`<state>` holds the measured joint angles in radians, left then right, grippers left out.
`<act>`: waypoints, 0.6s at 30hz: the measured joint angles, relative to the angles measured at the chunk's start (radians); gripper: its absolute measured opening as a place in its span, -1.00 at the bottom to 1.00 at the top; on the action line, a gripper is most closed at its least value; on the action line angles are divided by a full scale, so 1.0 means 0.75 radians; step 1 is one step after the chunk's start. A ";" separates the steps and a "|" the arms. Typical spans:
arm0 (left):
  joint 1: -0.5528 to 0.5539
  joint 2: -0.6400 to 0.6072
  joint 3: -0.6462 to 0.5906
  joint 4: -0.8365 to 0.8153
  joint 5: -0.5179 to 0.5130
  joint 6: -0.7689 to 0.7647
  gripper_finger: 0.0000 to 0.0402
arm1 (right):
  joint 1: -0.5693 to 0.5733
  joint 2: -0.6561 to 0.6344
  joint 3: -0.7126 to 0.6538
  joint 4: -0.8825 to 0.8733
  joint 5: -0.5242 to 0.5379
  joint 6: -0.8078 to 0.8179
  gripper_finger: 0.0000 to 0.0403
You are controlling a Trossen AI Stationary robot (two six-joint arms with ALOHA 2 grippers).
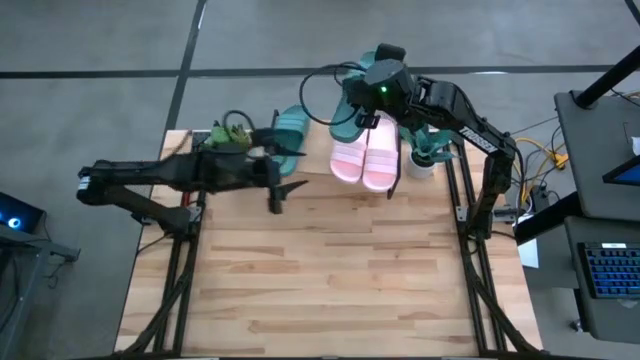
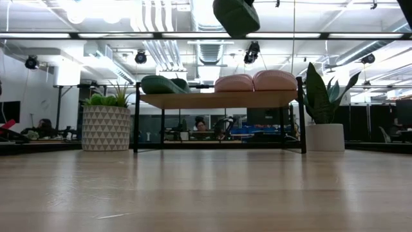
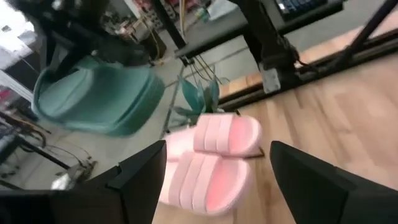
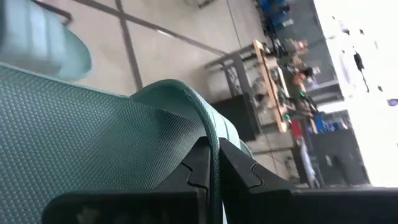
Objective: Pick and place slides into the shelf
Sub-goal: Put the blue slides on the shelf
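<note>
Hanging high over the shelf [image 2: 219, 100], the right gripper [image 4: 214, 163] has its jaws clenched on a green slide [image 1: 352, 112]; it could snag the two pink slides [image 1: 365, 155] there. The left gripper's [image 1: 277, 172] jaws stand released over the pale slatted tabletop [image 1: 330, 280], an office beyond.

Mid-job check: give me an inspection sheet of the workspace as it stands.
Surface: table, bare wood in front.
Job's things: two pink slides and one green slide on the shelf; second green slide held aloft.
Clutter: two potted plants beside the shelf.
Grippers: right gripper shut on the second green slide; left gripper open, empty.
Cables: loops by the right arm.
Surroundings: desks, a person behind.
</note>
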<state>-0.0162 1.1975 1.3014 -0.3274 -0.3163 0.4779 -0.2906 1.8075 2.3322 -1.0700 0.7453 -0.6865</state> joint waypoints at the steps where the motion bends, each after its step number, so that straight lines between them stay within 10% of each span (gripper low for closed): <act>1: 0.000 -0.029 0.000 -0.039 0.009 -0.023 0.34 | -0.001 0.000 0.000 0.006 -0.028 -0.006 -0.96; 18: 0.001 -0.450 -0.168 -0.124 0.107 -0.247 0.34 | -0.053 0.004 -0.415 0.518 -0.357 -0.134 -0.96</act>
<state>-0.0158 0.8600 1.1755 -0.4202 -0.2359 0.2925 -0.3307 1.8107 2.0207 -0.6813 0.4777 -0.7874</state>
